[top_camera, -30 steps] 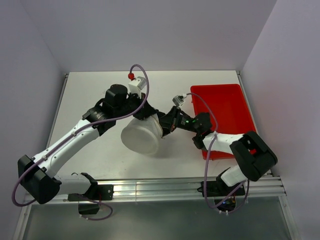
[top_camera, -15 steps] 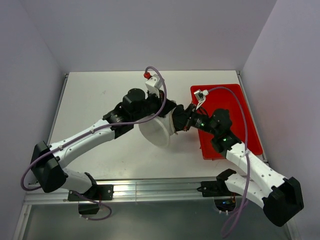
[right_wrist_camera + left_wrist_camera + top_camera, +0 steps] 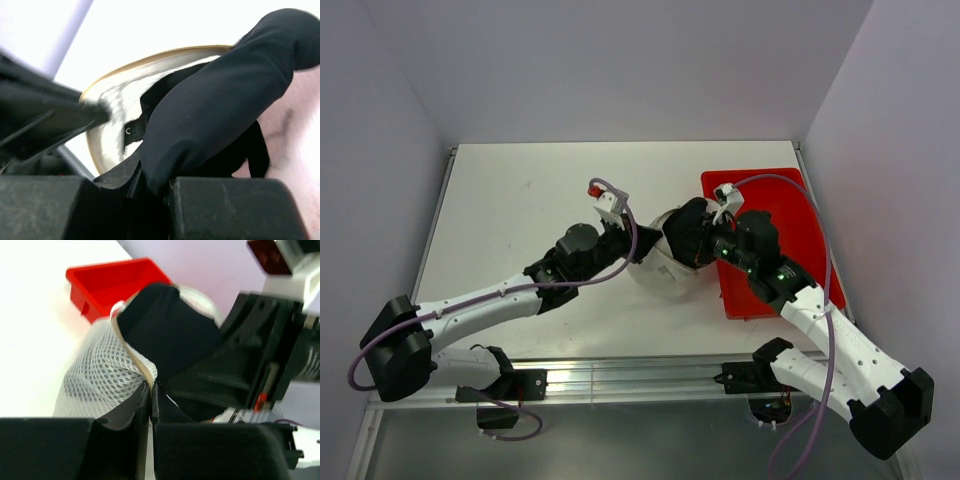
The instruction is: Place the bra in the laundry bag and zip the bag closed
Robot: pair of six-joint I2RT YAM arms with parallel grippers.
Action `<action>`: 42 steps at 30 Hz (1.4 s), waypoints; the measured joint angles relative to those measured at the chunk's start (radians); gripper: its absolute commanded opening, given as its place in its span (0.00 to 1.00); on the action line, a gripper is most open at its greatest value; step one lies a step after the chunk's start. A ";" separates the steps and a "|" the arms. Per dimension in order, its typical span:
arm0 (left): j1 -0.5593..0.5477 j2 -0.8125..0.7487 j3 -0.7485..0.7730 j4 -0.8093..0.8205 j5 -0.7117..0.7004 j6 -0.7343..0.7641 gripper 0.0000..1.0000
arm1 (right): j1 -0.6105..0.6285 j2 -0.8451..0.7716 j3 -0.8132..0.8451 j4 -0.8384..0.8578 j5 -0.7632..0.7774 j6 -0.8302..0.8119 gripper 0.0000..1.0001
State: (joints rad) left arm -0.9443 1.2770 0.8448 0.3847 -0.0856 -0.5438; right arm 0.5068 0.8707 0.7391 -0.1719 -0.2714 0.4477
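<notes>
The laundry bag (image 3: 663,277), a white mesh dome with a tan rim, lies just left of the red tray. My left gripper (image 3: 638,248) is shut on its rim (image 3: 131,352), holding the mouth up; in the left wrist view the gripper (image 3: 151,385) pinches the tan edge beside the mesh (image 3: 97,380). The black bra (image 3: 686,230) bulges at the bag's mouth. My right gripper (image 3: 698,248) is shut on it. Seen from the right wrist, the bra (image 3: 225,90) is clamped in that gripper (image 3: 155,180), and part of it reaches into the bag's white inside (image 3: 112,102).
The red tray (image 3: 775,205) stands at the right, the right arm reaching over it. It also shows behind the bag as a red tray (image 3: 112,280) in the left wrist view. The two grippers work almost against each other at the bag's mouth.
Both grippers and the bag have shifted right, from the table's middle to beside the red tray. The bag has tipped and the bra now bulges at its mouth.
</notes>
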 measured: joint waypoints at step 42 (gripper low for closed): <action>-0.159 0.040 -0.363 0.228 -0.168 -0.179 0.00 | 0.368 0.185 0.129 -0.239 0.616 0.079 0.76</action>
State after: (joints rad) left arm -1.1038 1.3167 0.4820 0.6125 -0.2539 -0.7227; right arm 0.8745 1.0561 0.8677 -0.4110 0.3450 0.5270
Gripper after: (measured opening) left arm 0.024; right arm 0.757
